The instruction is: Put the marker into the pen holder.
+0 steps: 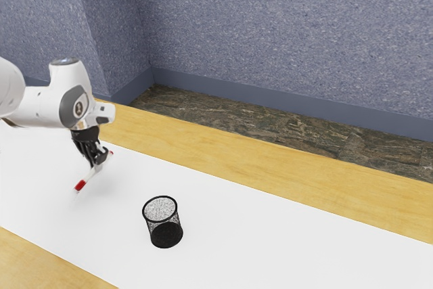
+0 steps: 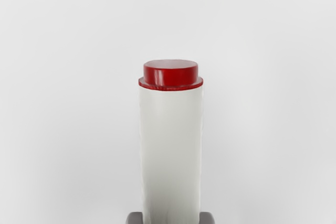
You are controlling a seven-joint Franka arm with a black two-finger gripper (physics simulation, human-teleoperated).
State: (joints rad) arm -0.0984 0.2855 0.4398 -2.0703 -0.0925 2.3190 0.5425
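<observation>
Two opposed sides of the marker [image 2: 170, 153] are taking the pinch of the gripper [image 1: 100, 161], seemingly near mid-length. The marker is slanting, well apart from the pen holder [image 1: 166, 236]; it is presumably handling light, stiff and slick, favouring a firm central hold.

Marker [image 2: 170, 156]: white, with stepped red end
My fingertips [image 2: 135, 218]: grey, gripping both sides
Surface [image 2: 273, 103]: white, beyond it

one marker [image 2: 170, 148], one pen holder [image 1: 163, 230], one arm [image 1: 49, 106]
</observation>
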